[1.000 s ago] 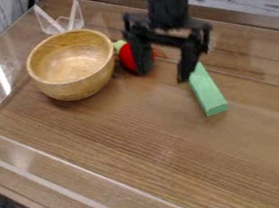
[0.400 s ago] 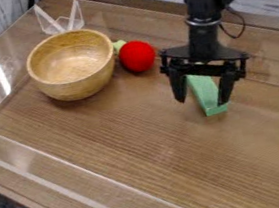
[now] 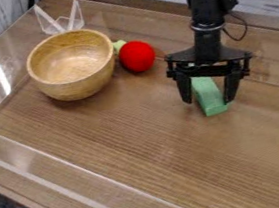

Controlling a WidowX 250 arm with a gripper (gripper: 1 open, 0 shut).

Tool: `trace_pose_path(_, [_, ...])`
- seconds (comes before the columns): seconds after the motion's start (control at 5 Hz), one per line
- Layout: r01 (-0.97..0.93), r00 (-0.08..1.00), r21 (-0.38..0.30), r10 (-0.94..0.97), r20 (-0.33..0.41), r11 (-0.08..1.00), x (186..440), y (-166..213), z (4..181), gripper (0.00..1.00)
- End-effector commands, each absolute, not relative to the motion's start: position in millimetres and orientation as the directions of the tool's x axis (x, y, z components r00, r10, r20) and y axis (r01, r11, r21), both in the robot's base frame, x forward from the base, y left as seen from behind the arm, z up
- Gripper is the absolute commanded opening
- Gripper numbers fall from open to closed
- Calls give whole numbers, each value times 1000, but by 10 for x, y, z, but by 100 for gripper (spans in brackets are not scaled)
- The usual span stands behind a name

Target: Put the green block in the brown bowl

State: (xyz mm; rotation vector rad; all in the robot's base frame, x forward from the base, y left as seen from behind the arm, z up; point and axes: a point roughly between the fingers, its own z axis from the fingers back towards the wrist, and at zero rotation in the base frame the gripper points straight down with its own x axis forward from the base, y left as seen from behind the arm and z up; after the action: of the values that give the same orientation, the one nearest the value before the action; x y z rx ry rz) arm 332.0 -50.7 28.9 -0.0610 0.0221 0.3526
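The green block [image 3: 209, 96] lies flat on the wooden table, right of centre, its long side running near to far. My gripper [image 3: 213, 88] hangs straight over it, open, with one black finger [image 3: 187, 87] on the block's left and the other on its right. The fingertips reach down around the block's near half; I cannot tell whether they touch it. The brown bowl [image 3: 72, 65] stands empty at the left rear, well apart from the gripper.
A red ball [image 3: 137, 56] rests just right of the bowl, touching or almost touching its rim. Clear plastic walls [image 3: 57, 161] border the table at the front and the left. A white plank wall stands behind.
The gripper has travelled from beside the red ball to the right and forward, and now hangs lower, straddling the green block. Its jaws stayed open. Block, ball and bowl have not moved.
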Motion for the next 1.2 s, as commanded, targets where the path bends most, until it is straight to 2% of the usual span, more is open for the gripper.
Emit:
trace_pose_path(0.0, [-396,917,-75,399,21,915,3452,-435,386,100])
trace_pose_path(0.2, [-415,908,-74,417,23,907,3512,-466,371,0])
trace_pose_path(0.8, [-490,869,-98,494,30,866,3822,-427,417,0])
trace_pose_path(1.0, [-548,832,-104,554,34,830,3827,-463,431,0])
